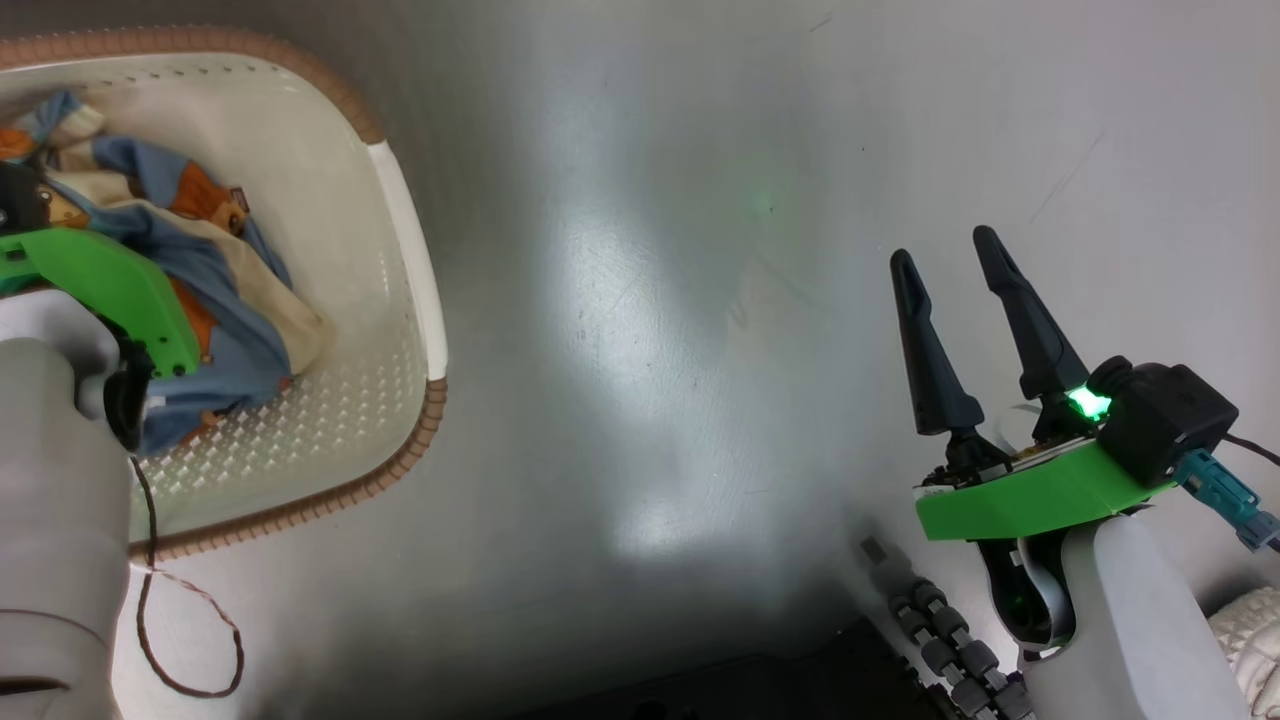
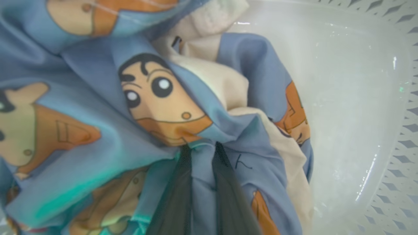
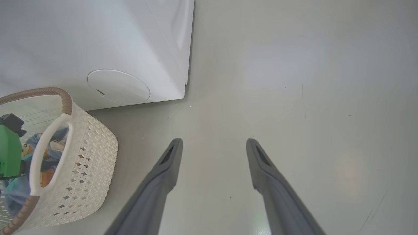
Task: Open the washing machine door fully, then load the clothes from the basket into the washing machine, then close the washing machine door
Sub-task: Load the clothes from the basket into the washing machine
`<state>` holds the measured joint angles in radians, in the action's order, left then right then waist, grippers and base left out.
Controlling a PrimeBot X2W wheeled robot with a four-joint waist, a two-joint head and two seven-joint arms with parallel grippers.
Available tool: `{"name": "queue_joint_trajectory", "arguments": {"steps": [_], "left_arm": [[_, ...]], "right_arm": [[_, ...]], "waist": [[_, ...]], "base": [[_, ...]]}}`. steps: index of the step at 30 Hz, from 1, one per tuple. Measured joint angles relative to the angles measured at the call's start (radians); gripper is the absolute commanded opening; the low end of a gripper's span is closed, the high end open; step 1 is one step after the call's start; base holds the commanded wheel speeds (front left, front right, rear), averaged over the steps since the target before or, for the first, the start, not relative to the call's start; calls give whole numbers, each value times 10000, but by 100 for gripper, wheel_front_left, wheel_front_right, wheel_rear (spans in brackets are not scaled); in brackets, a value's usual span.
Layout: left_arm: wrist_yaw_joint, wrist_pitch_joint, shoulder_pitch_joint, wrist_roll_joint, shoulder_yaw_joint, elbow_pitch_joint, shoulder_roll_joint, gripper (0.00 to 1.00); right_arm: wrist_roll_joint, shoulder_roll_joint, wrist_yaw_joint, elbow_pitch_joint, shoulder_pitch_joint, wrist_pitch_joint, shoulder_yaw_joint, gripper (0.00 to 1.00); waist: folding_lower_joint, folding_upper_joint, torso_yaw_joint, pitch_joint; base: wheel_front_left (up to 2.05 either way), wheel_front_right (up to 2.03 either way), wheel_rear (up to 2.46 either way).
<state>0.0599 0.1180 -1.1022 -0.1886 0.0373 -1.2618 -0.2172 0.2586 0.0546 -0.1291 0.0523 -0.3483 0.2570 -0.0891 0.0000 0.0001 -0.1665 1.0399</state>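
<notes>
While the left claw [image 2: 201,147] pinches the clothes [image 2: 98,137], the right claw [image 1: 943,244] waits spread

Because the garments lie in the basket [image 1: 410,230], loading looks to be the step in hand. The left claw is pressed nearly together on a fold of blue fabric caught between its jaws, and the rest of the bundle heaps around its tips. The right claw hangs over bare floor [image 1: 650,300], spread wide and empty, with the basket off to its left and the washing machine [image 3: 98,39] ahead-left. Next comes a lift clear of the basket's edge: the pinch must be firm, since soft cloth may slip, or trail and snag, on the way to the drum
</notes>
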Motion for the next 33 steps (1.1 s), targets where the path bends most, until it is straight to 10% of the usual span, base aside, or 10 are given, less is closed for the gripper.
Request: {"name": "queue_joint_trajectory", "arguments": {"steps": [20,33], "left_arm": [[506,-3354,1109,-541,196,173,500,0],[593,-3676,3210,-959,-13,2282,874,0]], "right_arm": [[73,0,0,176,-244,0,119,100],[38,113,0,579,-141,0,98,100]], "waist": [[0,0,121,-1508],[0,0,495,-3257]], "base": [[0,0,0],[0,0,0]]}}
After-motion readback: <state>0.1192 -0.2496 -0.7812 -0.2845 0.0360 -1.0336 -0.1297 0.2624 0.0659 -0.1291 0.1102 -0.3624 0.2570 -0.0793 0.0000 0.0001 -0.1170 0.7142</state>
